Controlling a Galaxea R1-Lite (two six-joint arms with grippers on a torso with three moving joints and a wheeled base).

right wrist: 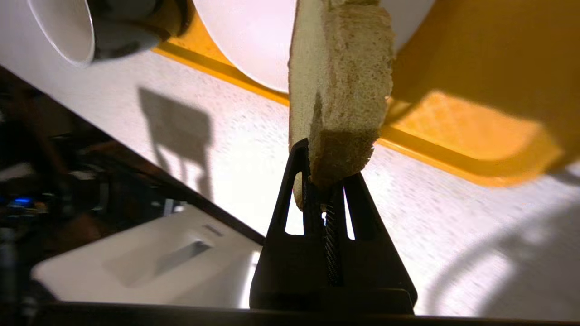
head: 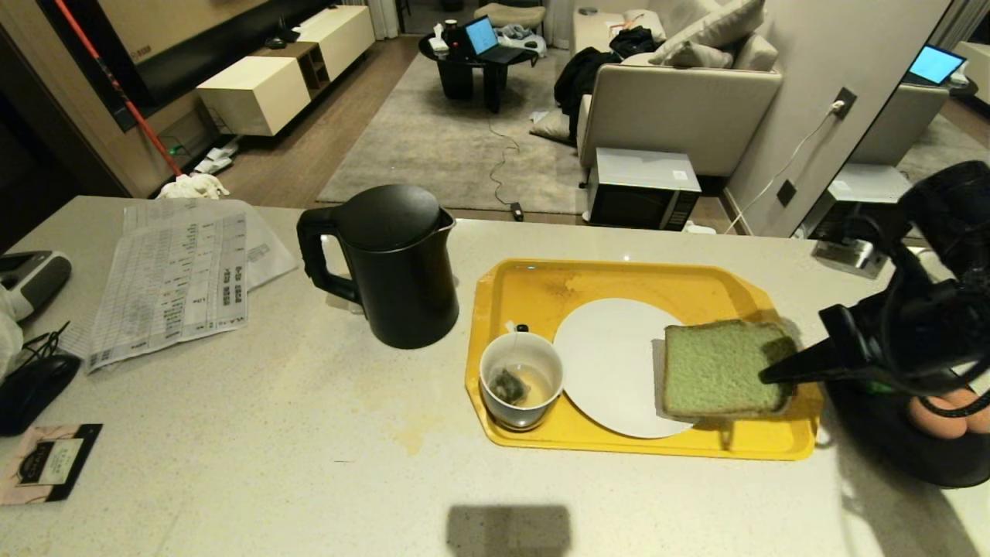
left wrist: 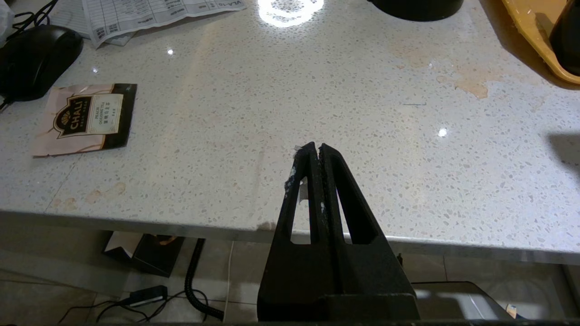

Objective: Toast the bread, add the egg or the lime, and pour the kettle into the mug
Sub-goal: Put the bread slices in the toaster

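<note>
**Right gripper had the bread by its right edge**

The left gripper (left wrist: 316, 151) hung at the near counter edge, fingers pressed together on nothing. Well off to its left lay a tea packet (left wrist: 86, 118) and a computer mouse (left wrist: 34, 59); beyond it spread the white counter (left wrist: 290, 113).

Across the counter, the kettle (head: 394, 267) stood far to the left of the right gripper (head: 773, 377), just outside the yellow tray (head: 534, 290). Nearer, the mug (head: 520, 381) sat on the tray with a tea bag inside, touching the white plate (head: 611, 363). And there it was: the gripper clamped tight on the bread (head: 723, 370), pinching its right edge, the slice held flat over the plate's right edge. Right of the gripper, brown eggs (head: 947, 410) sat in a dark bowl.
</note>
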